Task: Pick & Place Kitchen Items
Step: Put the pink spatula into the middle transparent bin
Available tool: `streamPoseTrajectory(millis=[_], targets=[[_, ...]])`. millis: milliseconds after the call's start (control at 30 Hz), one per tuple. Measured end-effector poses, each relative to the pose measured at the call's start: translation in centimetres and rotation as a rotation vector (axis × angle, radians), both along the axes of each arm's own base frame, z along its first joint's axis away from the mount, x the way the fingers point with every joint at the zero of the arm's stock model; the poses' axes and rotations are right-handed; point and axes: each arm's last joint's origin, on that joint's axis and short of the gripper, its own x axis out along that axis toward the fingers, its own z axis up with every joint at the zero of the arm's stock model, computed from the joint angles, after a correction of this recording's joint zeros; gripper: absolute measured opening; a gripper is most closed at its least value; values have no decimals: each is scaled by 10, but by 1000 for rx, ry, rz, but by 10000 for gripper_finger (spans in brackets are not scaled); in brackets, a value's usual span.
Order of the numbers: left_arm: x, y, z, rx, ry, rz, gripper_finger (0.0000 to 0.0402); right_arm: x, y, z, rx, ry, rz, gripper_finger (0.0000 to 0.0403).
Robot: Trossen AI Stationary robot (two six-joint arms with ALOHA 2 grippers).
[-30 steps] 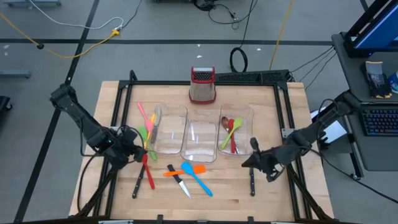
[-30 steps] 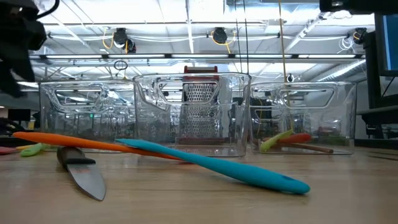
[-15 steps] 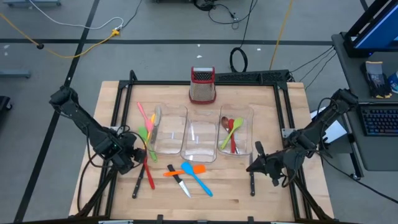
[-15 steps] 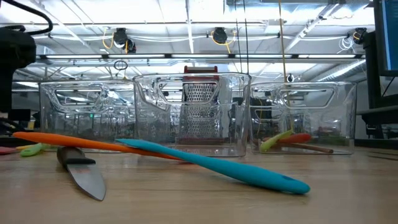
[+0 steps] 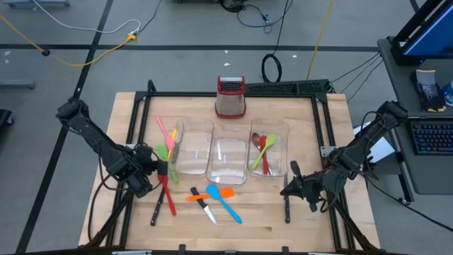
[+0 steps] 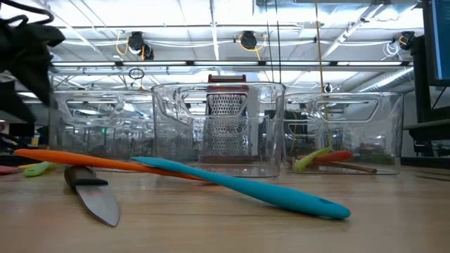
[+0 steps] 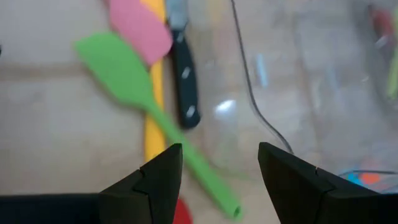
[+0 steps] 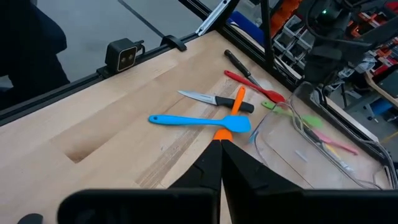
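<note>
On my bench [image 5: 262,219]: three clear bins [image 5: 230,152], the right-hand one holding three utensils [image 5: 263,150] (brown, green, red), one blue spatula [image 5: 223,202] loose in front, my left claw [image 7: 214,171] apart above one green spatula [image 7: 134,84], my right claw [image 8: 221,163] together, empty.

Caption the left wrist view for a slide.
Open left end effector hovers over a green spatula lying beside a clear bin, near a pink spatula and a black-handled knife.
</note>
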Motion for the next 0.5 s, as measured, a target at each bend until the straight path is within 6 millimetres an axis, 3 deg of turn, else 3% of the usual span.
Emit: streamPoseTrajectory(millis=[200,500], targets=[[-2,4,6,27,-74,16,216,0,0,0,0,0,0,0],[-3,3,5,-32,-31,-3,216,0,0,0,16,5,-6,0]])
